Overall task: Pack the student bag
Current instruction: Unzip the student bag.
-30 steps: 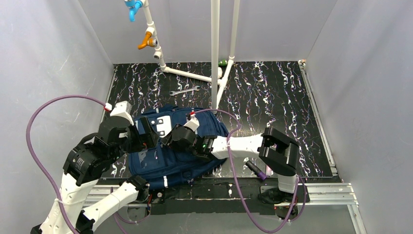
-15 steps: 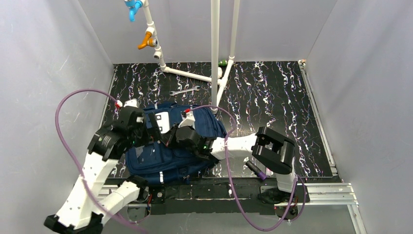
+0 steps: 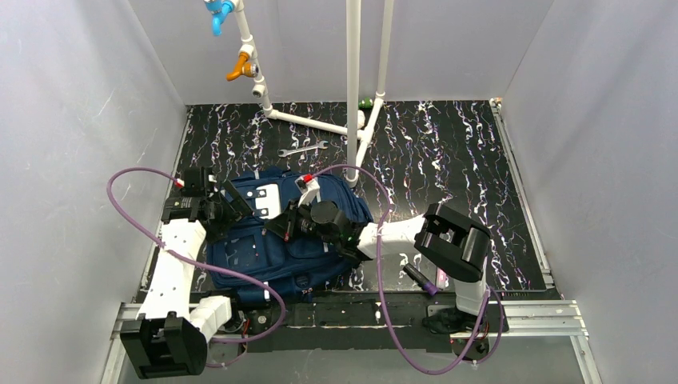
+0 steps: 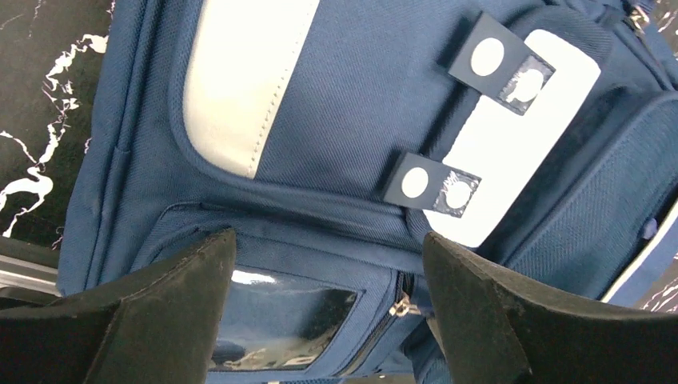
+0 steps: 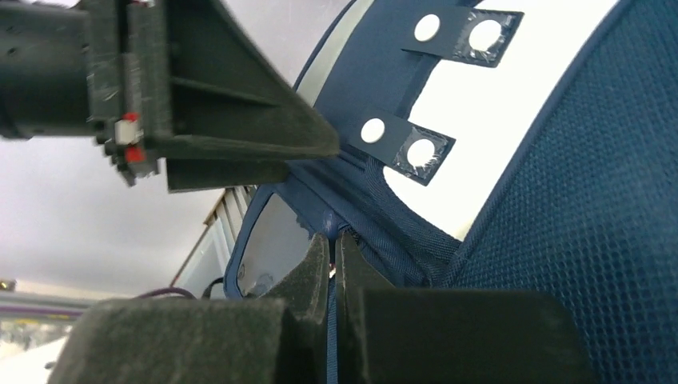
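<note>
At the left, the left gripper (image 4: 328, 244) is held just above the student bag (image 3: 280, 256), its jaws spread wide with nothing between them. Below its fingers (image 4: 168, 308) a clear window pocket (image 4: 280, 320) and a small metal zip pull (image 4: 394, 308) are seen.

The bag lies flat on the black marbled table (image 3: 448, 160), near the front edge and left of centre, between the two arms.

Towards the middle, the right gripper (image 5: 333, 240) is pressed shut on a thin navy strip of the bag. Whether it is a zip tab or a fabric edge cannot be told.

The step in hand is judged to be opening a compartment. It would be done well if the pinch were kept firm and drawn along the zip line rather than upwards, so that the whole bag is not lifted. The open left jaws could be lowered to brace the fabric beside the pull. Soft cloth is likely to bunch, so a slow pull is advised.

The bag is navy woven fabric with a light grey stitched patch (image 4: 240, 80). Two dark tabs (image 4: 432, 184) with round pale dots lie over a white panel. Blue mesh padding (image 5: 576, 200) is seen at the right.

Farther back, just behind the bag, a spanner (image 3: 304, 149) lies by white pipes (image 3: 352, 80).
</note>
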You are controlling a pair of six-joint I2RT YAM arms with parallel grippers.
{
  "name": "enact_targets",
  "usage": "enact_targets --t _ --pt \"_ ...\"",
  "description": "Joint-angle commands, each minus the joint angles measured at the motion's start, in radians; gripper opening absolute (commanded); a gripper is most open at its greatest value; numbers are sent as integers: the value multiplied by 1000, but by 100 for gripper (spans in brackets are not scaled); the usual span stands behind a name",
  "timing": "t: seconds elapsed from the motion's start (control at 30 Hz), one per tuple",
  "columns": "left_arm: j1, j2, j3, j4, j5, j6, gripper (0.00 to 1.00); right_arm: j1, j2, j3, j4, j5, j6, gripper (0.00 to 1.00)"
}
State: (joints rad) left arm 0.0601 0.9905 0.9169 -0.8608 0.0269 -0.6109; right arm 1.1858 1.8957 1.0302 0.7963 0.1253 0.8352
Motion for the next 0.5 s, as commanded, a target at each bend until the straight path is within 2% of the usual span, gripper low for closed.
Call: enact_targets --t 0.0,0.2,0.33,0.47 --pt "22 42 -33 89 27 -12 84 -17 -31 -12 80 -177 -190 1" --pt "40 106 -47 141 7 -3 84 -1 -35 12 34 -397 -327 1" --pt "43 149 -28 146 5 14 84 61 -70 -8 -68 -444 -411 1" --pt "43 168 -17 151 13 28 84 113 -127 -56 -142 -418 -456 1"
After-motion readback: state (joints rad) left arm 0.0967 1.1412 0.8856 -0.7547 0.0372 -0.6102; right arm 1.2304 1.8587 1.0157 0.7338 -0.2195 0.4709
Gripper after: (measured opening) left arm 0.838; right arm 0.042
